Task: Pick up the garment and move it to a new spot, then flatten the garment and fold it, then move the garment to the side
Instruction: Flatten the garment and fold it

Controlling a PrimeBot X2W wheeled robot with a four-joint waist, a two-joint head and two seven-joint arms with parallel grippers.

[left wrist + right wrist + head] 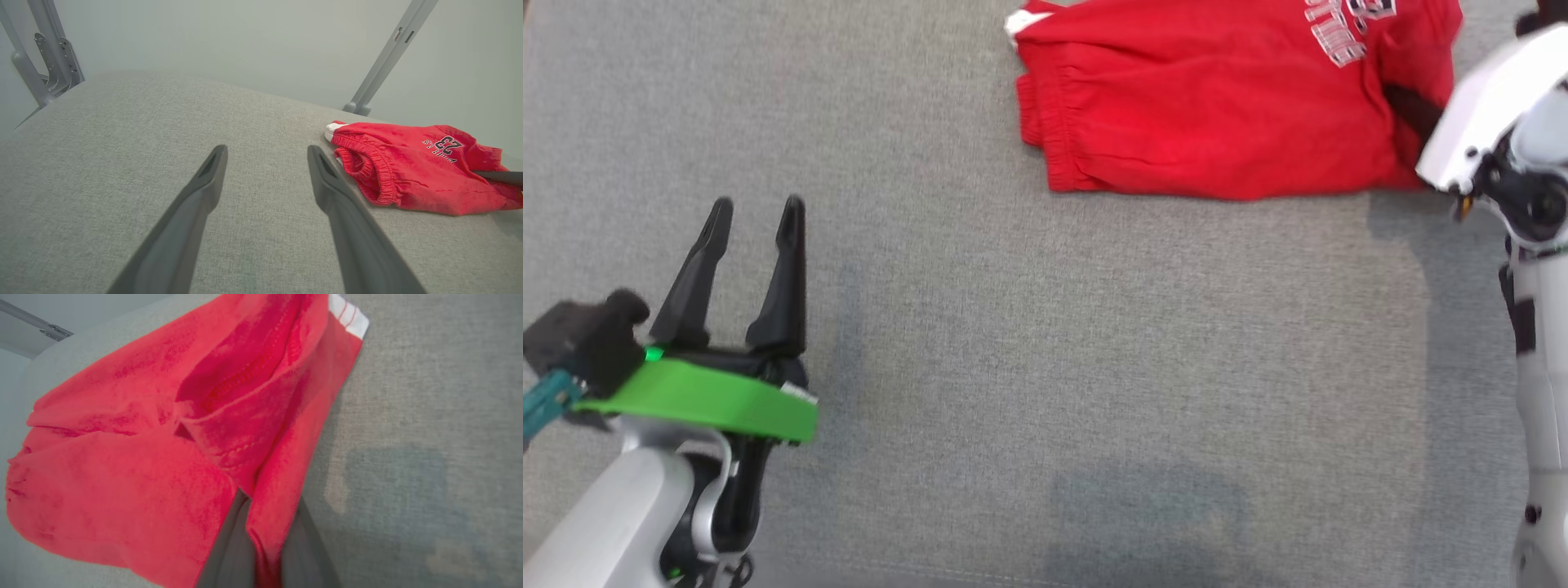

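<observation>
- The right pincer (267, 510) is clamped together on a fold of the red garment (122, 457), with cloth pinched between its two fingers.
- In the head view, a dark shape at the garment's right edge is probably those fingers, half hidden behind the white wrist (1478, 114).
- The garment lies bunched on the grey desk (1045, 367), far and to the right, a white tag (1017, 24) at its left corner.
- The left pincer (758, 208) sits near left with its fingers spread wide, well apart from the garment.

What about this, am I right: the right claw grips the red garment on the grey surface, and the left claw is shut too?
Not quite: the left gripper is open, fingers spread above the grey surface, as the left wrist view shows. The right gripper does grip the red garment.
</observation>
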